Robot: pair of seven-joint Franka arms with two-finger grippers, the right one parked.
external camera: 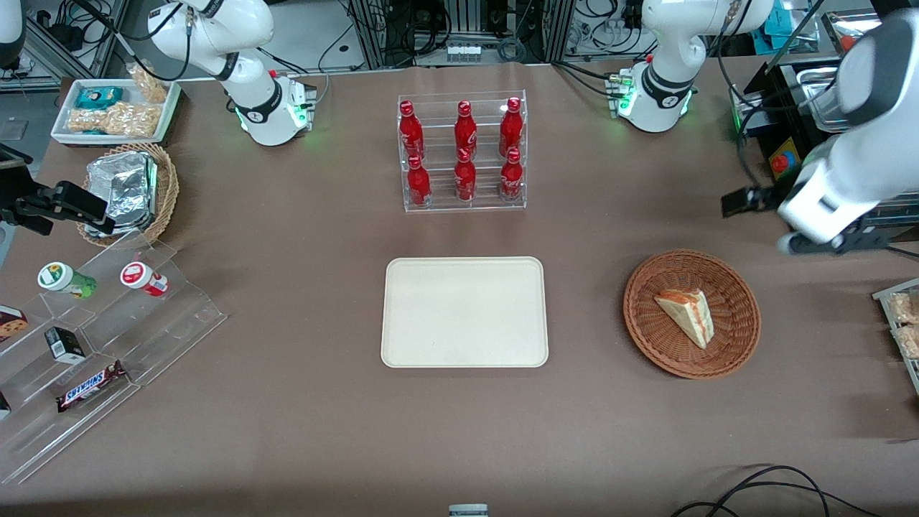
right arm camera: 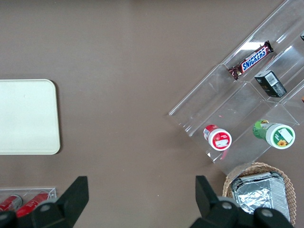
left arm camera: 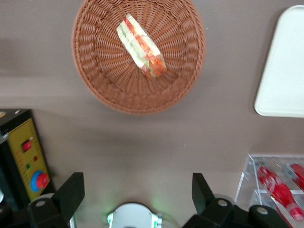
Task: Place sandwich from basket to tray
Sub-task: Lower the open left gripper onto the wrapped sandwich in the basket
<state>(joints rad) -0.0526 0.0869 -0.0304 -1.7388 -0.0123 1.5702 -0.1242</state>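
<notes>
Sandwich (external camera: 688, 314) lies in the wicker basket (external camera: 739, 283), wedge tip pointing toward the front camera, clear of the rim all round. Bare brown counter (external camera: 585, 402) between the basket and the cream tray (external camera: 464, 313) (nothing on the tray). Bottle rack (external camera: 462, 152) stands farther from the camera than the tray, well apart. Gripper (left arm camera: 137, 199) hangs high above the counter near the working arm's end, beside the basket, jaws spread wide and holding nothing.
</notes>
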